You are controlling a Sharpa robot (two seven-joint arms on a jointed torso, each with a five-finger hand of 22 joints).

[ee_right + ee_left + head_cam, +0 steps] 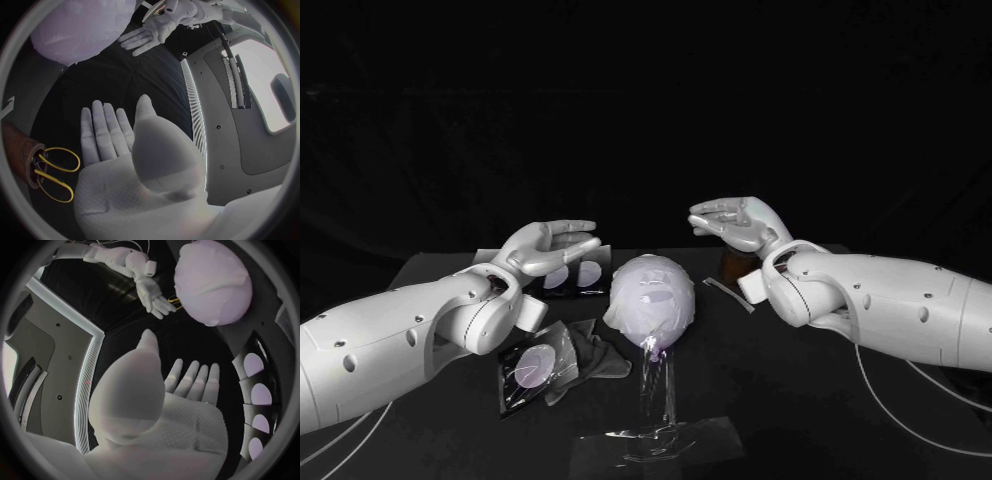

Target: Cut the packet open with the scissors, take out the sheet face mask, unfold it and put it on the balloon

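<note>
Left hand (pixel 557 243) and right hand (pixel 733 222) hang part open and empty either side of the balloon (pixel 652 322) at the middle of the desk (pixel 790 400), the sheet face mask (pixel 649 285) seemingly draped over it; smoothing its edges looks the remaining move

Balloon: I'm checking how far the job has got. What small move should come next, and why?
Probably bring the left hand in to smooth the mask against the balloon. It seems draped there but wrinkled; that hand and the right hand are empty, fingers apart, and the scissors sit in their holder.
</note>
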